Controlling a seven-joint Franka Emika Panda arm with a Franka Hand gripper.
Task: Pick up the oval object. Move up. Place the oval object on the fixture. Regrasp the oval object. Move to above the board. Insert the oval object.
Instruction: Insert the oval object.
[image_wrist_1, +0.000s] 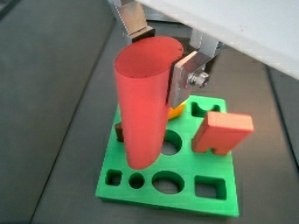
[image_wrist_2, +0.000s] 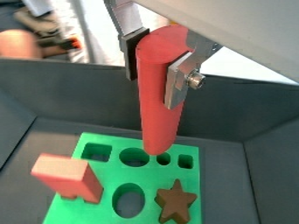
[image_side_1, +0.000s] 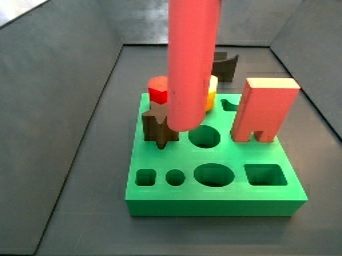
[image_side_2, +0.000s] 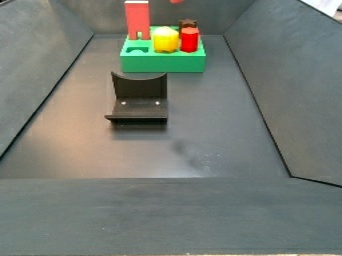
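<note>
My gripper (image_wrist_1: 160, 57) is shut on the upper end of the oval object (image_wrist_1: 142, 105), a long smooth red rod that hangs upright. Both wrist views show the silver fingers (image_wrist_2: 177, 79) clamping it from two sides. The rod (image_wrist_2: 156, 105) points down at the green board (image_wrist_1: 176, 194), its lower end over the holes near the board's middle. In a side view the rod (image_side_1: 191, 60) comes down from the top edge to just above the board (image_side_1: 214, 200); the gripper is out of that view. The fixture (image_side_2: 138, 96) stands on the dark floor in front of the board (image_side_2: 163, 60).
A salmon-pink block (image_side_1: 265, 110), a dark star peg (image_side_1: 160, 128), a yellow piece (image_side_1: 211, 96) and a short red hexagonal peg (image_side_1: 160, 90) stand in the board. Dark sloping walls (image_side_2: 40, 90) enclose the floor.
</note>
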